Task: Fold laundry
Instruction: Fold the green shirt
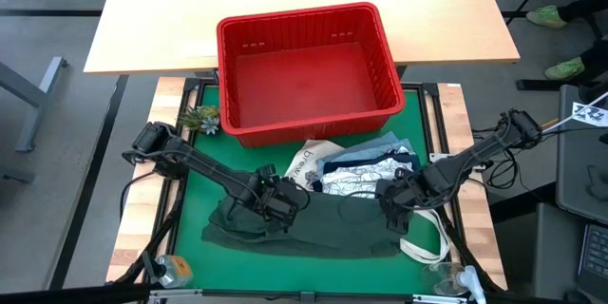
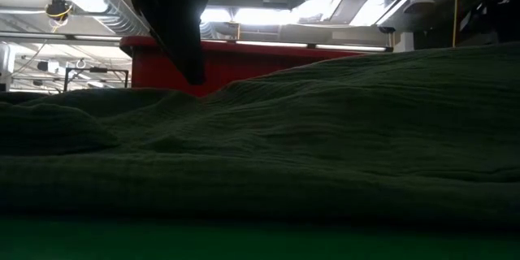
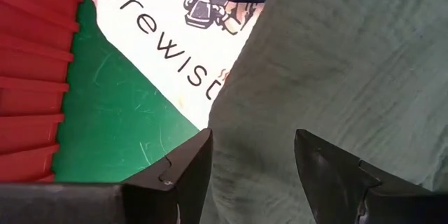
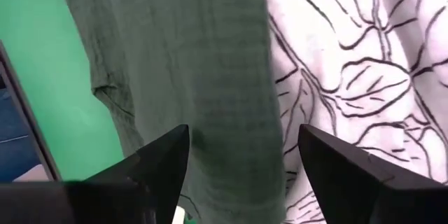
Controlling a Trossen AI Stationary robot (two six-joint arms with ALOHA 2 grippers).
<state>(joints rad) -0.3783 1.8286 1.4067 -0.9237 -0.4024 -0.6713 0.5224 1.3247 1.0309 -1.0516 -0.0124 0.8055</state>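
None of the laundry looks folded yet, so by my reading the task is near its start. The dark olive green garment (image 1: 304,223) lies spread and rumpled across the near part of the green mat (image 1: 195,185), its upper edge uneven and creases and overlapping layers visible on it (the low view shows its wrinkled surface rising toward one side). Behind it, against the front wall of the red basket (image 1: 304,66), the other pieces sit in a loose heap: the white garment with the dark leaf print (image 1: 356,179), a navy blue piece (image 1: 366,163) and a bit of light blue denim (image 1: 385,144), all untouched as far as I can tell. A white tote bag (image 1: 309,161) with printed lettering lies partly under that heap, and its handle loops on the mat near the mat's right edge. The left gripper (image 1: 281,203) hovers low over the olive garment's upper left edge, its fingers (image 3: 185,175) spread apart with cloth showing between them and nothing pinched. The right gripper (image 1: 394,197) is at the same garment's upper right edge, where olive cloth meets the leaf print, its fingers (image 4: 164,161) likewise wide apart and grasping nothing. The basket holds nothing visible. What remains, I judge, is nearly everything: taking the olive garment by its edge, folding it, then each piece in the heap.
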